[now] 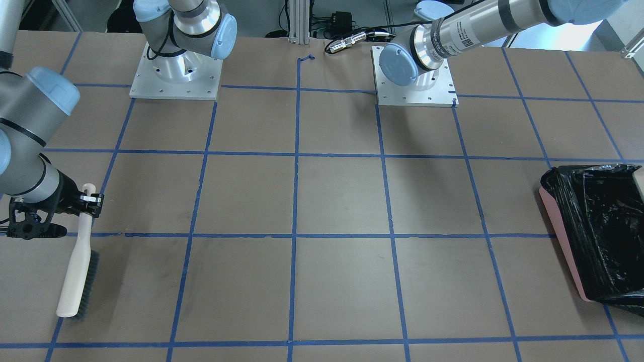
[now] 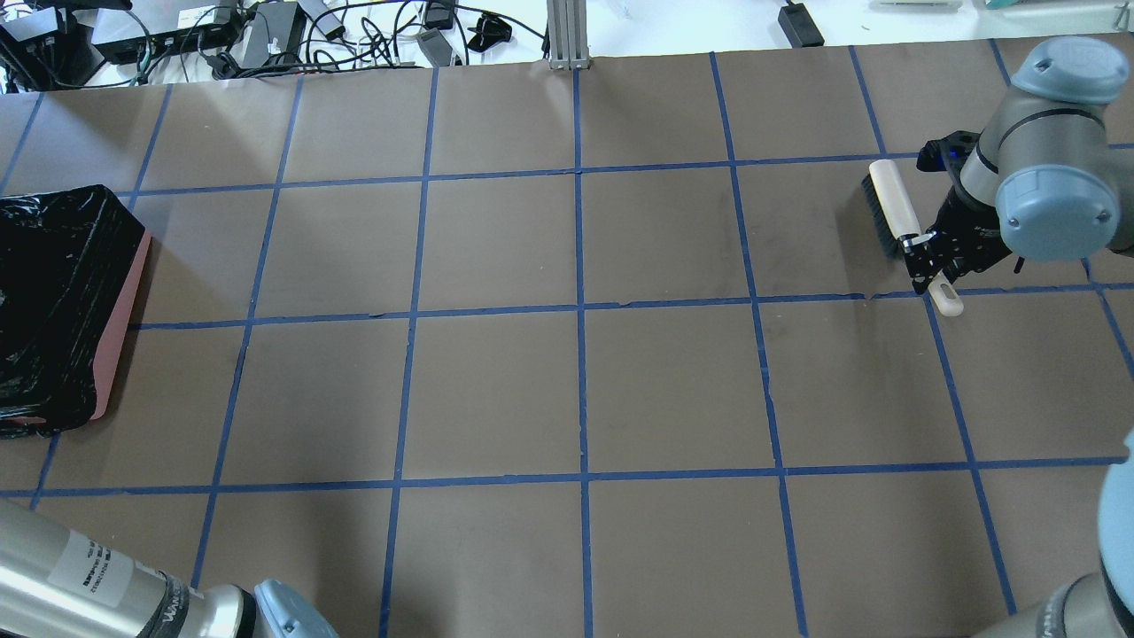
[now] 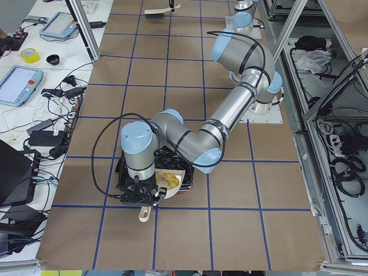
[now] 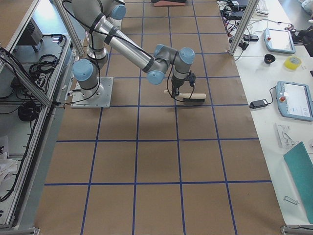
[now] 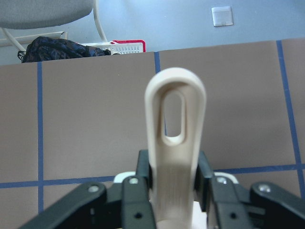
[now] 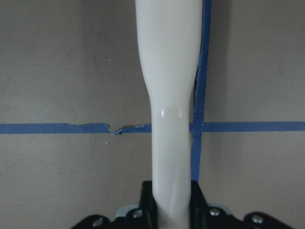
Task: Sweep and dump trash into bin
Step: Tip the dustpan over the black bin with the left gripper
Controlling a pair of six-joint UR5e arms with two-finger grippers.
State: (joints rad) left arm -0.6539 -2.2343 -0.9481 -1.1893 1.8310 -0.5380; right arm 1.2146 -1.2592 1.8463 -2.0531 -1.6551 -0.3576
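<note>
The bin (image 2: 62, 292) is pink, lined with a black bag, and sits at the table's left end. In the exterior left view my left gripper (image 3: 141, 196) hangs over the bin (image 3: 122, 175), shut on the handle of a beige dustpan (image 3: 177, 183) that holds yellow trash (image 3: 167, 179). The left wrist view shows the looped dustpan handle (image 5: 175, 143) clamped in the left gripper (image 5: 174, 179). Far off at the right end, my right gripper (image 2: 921, 248) is shut on the handle of a beige brush (image 2: 889, 206), whose dark bristles hang just above the table. The brush handle (image 6: 171, 95) fills the right wrist view.
Brown paper with a blue tape grid covers the table (image 2: 576, 390). Both arm bases (image 1: 175, 75) stand on metal plates along the robot's side. Cables and power bricks (image 2: 266, 35) lie beyond the far edge.
</note>
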